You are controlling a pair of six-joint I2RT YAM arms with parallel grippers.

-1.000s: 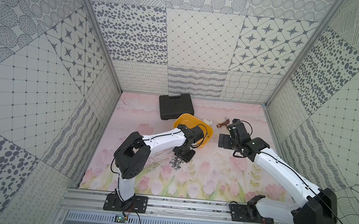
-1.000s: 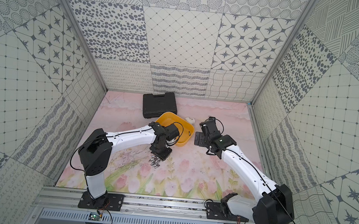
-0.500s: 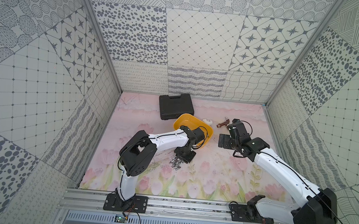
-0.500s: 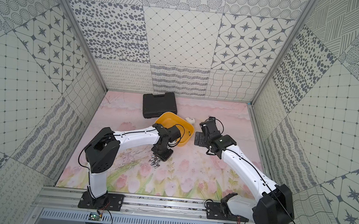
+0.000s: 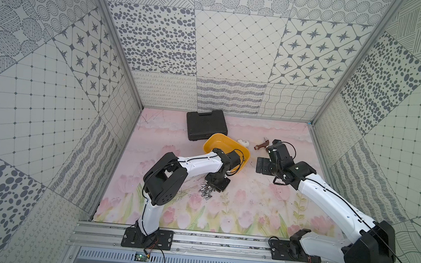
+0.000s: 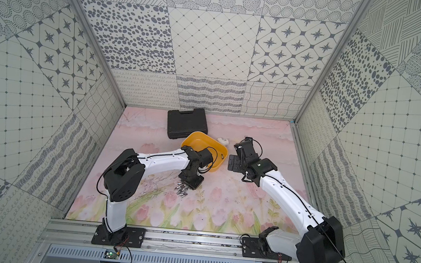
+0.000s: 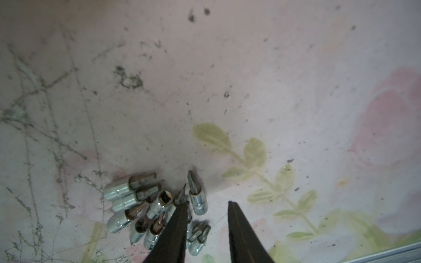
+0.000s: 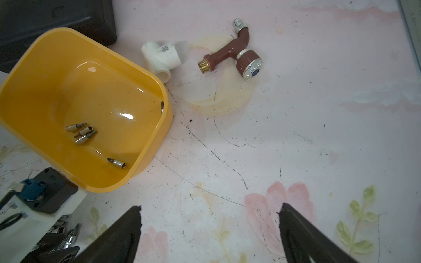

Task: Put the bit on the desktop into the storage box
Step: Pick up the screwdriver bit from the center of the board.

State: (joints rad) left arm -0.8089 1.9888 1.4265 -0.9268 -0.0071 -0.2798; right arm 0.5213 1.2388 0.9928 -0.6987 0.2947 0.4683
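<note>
Several silver bits (image 7: 136, 205) lie heaped on the floral desktop, seen as a small pile (image 5: 205, 190) in both top views. My left gripper (image 7: 207, 202) is down over the pile's edge, open with a narrow gap. One finger (image 7: 175, 227) rests among the bits, and two bits (image 7: 199, 234) lie loose between the fingers. The yellow storage box (image 8: 166, 109) sits just behind it with several bits (image 8: 80, 132) inside. My right gripper (image 8: 210, 210) hovers wide open and empty beside the box (image 5: 219, 140).
A black tool case (image 5: 206, 126) stands behind the box at the back. A white pipe tee (image 8: 161, 59) and a brown tap (image 8: 234, 54) lie to the right of the box. Patterned walls close in three sides; a metal rail runs along the front.
The left arm's elbow has swung toward the centre while its gripper stayed over the pile, jaws slightly narrower. The right arm has not moved.
</note>
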